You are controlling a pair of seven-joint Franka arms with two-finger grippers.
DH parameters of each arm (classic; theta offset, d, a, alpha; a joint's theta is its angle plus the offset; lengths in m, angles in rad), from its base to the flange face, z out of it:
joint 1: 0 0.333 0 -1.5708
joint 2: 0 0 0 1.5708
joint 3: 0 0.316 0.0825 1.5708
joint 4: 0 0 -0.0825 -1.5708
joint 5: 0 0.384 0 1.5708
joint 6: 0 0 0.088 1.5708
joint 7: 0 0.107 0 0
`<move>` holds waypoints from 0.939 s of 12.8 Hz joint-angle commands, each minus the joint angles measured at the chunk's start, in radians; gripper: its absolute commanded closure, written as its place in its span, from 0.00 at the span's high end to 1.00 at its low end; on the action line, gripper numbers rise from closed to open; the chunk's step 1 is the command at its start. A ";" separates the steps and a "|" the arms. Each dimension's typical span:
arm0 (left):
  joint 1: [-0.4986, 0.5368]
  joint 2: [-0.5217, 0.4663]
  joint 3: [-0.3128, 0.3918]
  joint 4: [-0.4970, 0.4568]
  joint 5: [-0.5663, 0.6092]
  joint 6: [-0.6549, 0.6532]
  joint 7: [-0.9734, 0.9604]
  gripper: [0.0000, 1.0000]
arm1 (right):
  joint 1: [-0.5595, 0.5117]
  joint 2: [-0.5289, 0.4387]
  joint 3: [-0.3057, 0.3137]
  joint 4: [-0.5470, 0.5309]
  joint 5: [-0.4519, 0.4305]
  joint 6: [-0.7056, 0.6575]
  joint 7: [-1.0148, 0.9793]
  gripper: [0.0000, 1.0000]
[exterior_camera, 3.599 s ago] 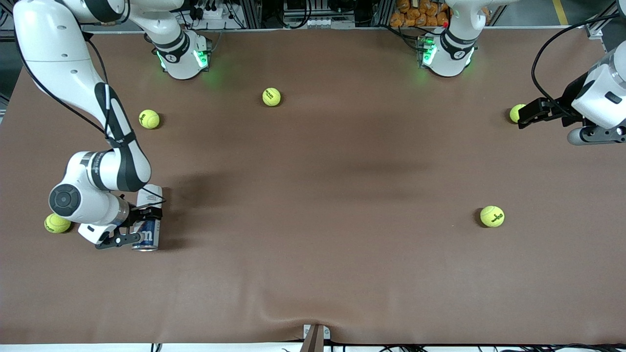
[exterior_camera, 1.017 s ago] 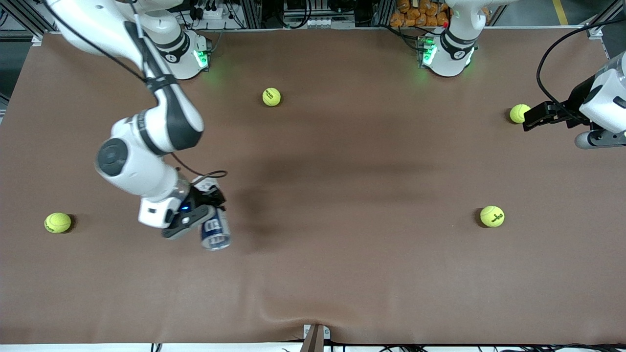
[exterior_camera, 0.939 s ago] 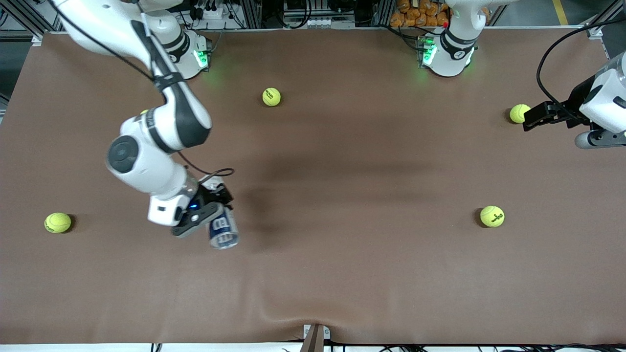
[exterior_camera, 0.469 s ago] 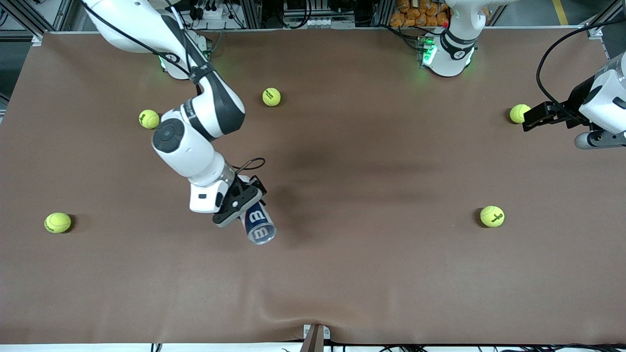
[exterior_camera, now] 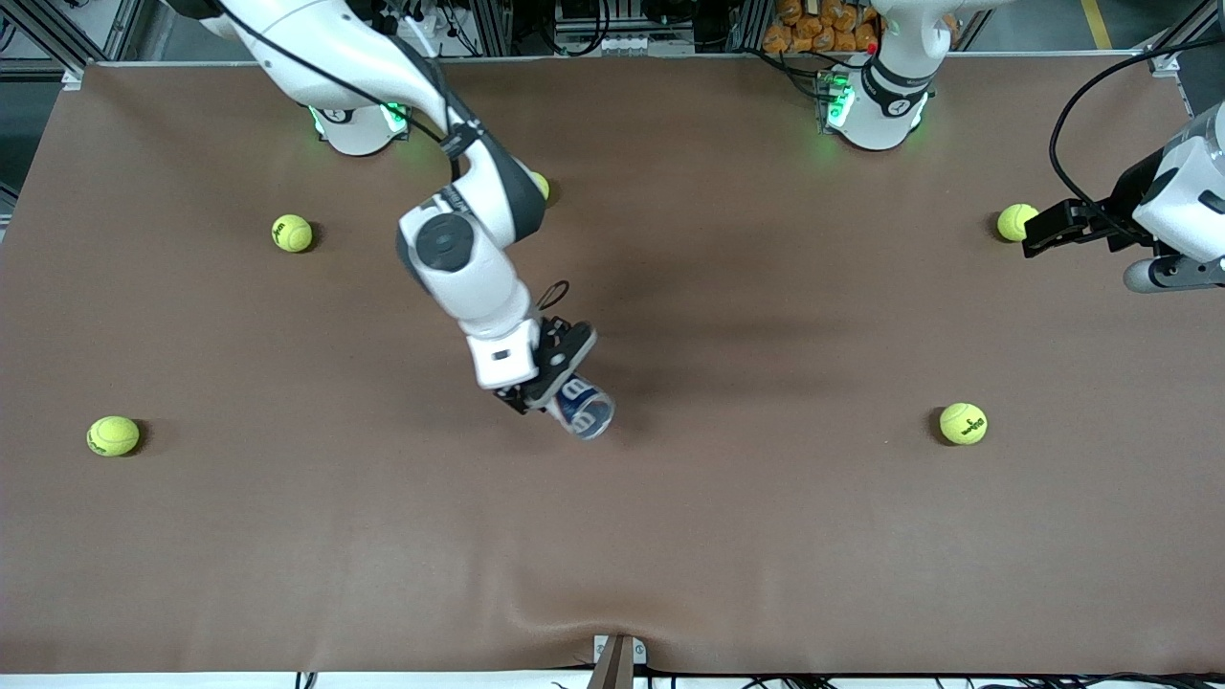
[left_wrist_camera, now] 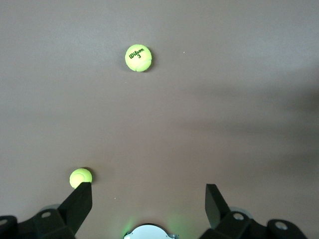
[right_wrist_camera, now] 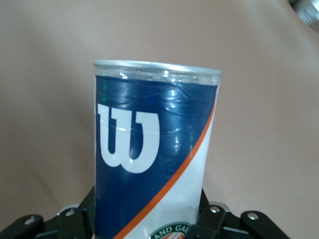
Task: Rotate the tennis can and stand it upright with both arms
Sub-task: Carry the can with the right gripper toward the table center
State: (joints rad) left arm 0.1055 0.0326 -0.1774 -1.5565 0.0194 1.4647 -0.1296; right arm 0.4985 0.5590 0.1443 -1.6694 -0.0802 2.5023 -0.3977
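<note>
Right gripper (exterior_camera: 560, 381), pinching the tennis can (exterior_camera: 582, 408), is carrying it from the bench's right-arm end toward mid-bench for handover, while the left gripper (exterior_camera: 1032, 230) is waiting, spread.

Tennis can (right_wrist_camera: 155, 164): glossy clear plastic, silver metal rim. Tennis balls (exterior_camera: 963, 423): fuzzy felt. Table (exterior_camera: 766, 536): matt brown covering, slightly wrinkled.

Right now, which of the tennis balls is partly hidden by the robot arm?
The tennis ball tucked against the right arm's dark elbow, near the bases. Only its edge shows; three of the other four balls lie in full view on the table, and the left gripper partly covers the fourth.
</note>
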 commanded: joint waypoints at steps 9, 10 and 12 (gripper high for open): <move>-0.006 0.013 -0.008 0.018 0.016 -0.001 -0.008 1.00 | 0.155 0.145 -0.011 0.071 -0.409 -0.008 -0.055 0.82; -0.009 0.013 -0.008 0.019 0.014 -0.001 -0.008 1.00 | 0.153 0.160 -0.011 0.071 -0.411 -0.007 -0.055 0.84; -0.009 0.015 -0.010 0.019 0.014 -0.001 -0.008 1.00 | 0.153 0.188 -0.012 0.076 -0.412 -0.004 -0.055 0.87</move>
State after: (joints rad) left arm 0.1009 0.0361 -0.1822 -1.5567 0.0195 1.4659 -0.1296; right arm 0.6558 0.7113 0.1303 -1.6206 -0.4558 2.4963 -0.4449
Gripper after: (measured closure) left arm 0.000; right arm 0.137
